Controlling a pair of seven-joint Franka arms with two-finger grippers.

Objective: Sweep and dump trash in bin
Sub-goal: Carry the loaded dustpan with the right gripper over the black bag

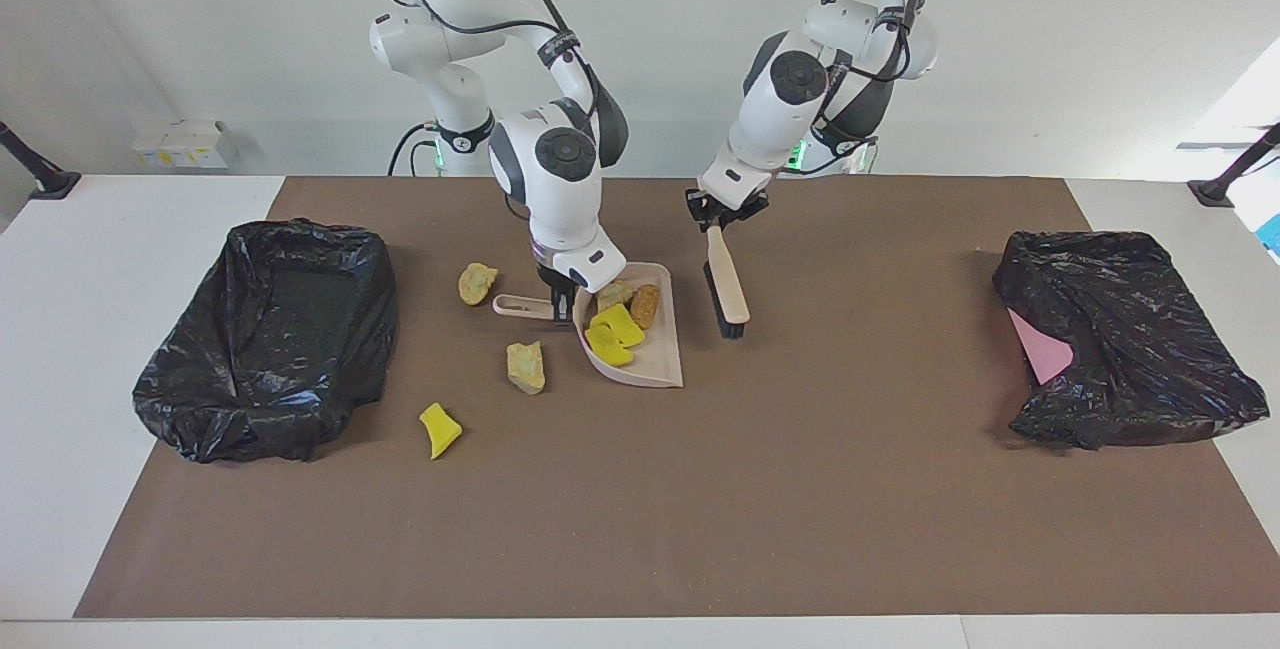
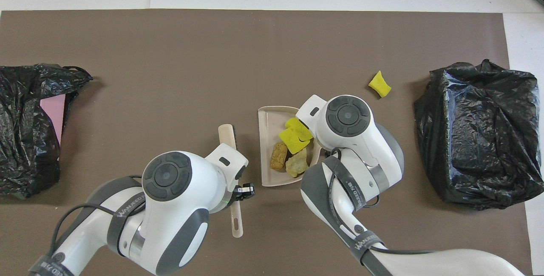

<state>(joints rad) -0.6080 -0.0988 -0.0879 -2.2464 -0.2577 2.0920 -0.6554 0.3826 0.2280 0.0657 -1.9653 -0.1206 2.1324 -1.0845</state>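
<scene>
Overhead view: right tool hidden under its wrist.
Left tool pinches brush; right tool pinches dustpan handle.

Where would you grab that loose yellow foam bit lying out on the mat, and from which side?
Probably straight down from above, jaws across the narrow waist of the yellow foam bit. It lies flat on the brown mat, a short bent wedge with free mat all around it, between the lined bin and the dustpan.
</scene>
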